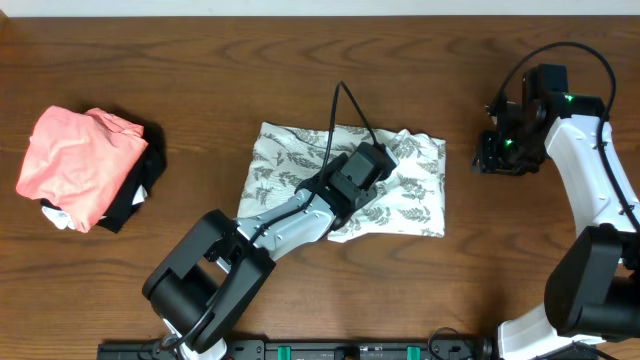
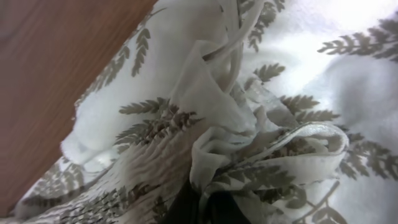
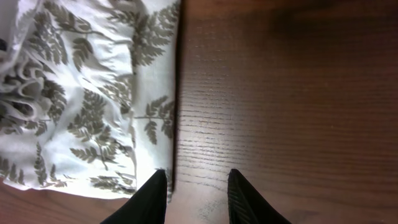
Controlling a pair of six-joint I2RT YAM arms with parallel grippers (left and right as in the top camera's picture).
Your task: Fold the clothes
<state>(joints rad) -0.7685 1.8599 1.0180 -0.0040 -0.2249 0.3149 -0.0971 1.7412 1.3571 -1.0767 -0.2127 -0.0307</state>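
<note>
I take this for a robotics lab bench. A dark wood-grain counter [image 1: 200,60] carries a fern-print garment [image 1: 290,160]. On my side of it runs a black mounting rail [image 1: 300,350], beside which my left arm [image 1: 280,225] and right arm [image 1: 590,170] rise, with a loose cable [image 1: 345,115]. Well left of the garment sits a laundry pile [image 1: 80,165].

Even light; soft blur on clothes [image 2: 205,112]

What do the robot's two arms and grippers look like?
Both arms have white-grey links and black joints. The left arm carries a looping black cable; the right arm shows small green lights. The right gripper has black tapered fingers.
</note>
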